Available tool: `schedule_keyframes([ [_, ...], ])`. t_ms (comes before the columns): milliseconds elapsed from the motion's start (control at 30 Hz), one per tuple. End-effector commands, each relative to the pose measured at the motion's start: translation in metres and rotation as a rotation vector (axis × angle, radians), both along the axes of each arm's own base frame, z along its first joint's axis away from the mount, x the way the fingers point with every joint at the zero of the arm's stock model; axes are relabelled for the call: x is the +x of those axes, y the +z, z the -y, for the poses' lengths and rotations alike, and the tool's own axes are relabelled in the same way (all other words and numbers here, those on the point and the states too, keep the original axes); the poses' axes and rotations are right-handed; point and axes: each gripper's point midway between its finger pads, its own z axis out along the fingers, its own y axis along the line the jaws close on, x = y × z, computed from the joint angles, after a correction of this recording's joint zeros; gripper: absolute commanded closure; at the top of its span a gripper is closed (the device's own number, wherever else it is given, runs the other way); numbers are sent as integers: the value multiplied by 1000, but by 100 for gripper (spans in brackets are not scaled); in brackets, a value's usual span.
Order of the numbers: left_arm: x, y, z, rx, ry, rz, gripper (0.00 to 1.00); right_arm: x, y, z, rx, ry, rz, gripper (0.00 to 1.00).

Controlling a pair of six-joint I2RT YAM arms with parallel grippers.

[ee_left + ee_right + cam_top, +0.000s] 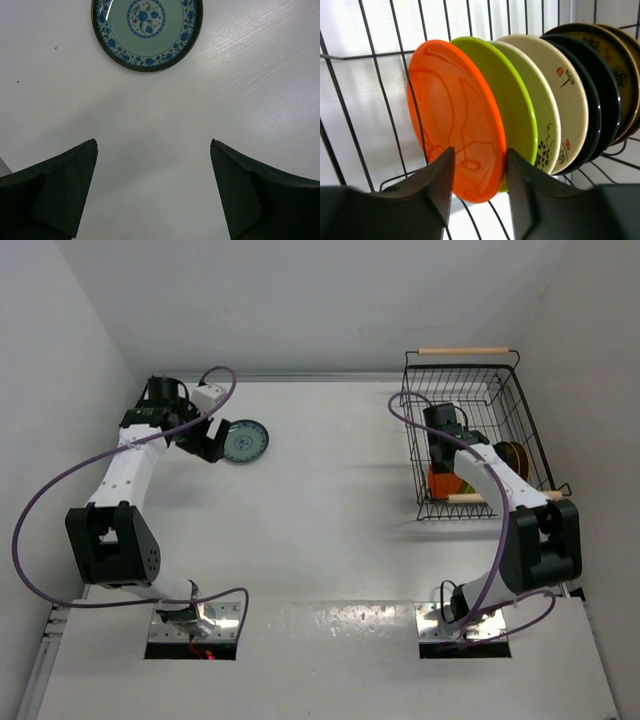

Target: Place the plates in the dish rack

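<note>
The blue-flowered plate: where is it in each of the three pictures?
Top external: the blue-flowered plate lies upper left on the table, beside the left gripper.
Left wrist: top centre, beyond the open jaws.
Right wrist: not in it.
Shared landmark: the left gripper.

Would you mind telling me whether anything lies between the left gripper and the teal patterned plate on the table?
Nothing visible does. In the left wrist view, only bare table lies between the open left gripper and the teal patterned plate, which lies flat ahead of its fingers.
</note>
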Motion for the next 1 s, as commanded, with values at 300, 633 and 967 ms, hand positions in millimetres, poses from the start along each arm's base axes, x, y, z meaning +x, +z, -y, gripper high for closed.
schedule_keyframes([
  [300, 47, -55, 2, -86, 78, -85, 7, 40, 127, -22, 126, 67, 376, 14],
  [633, 124, -118, -39, -117, 355, -117, 16, 36, 174, -66, 144, 227, 525, 14],
  [967, 92, -191, 35, -233, 97, -393, 57, 33, 187, -79, 117, 270, 585, 17],
])
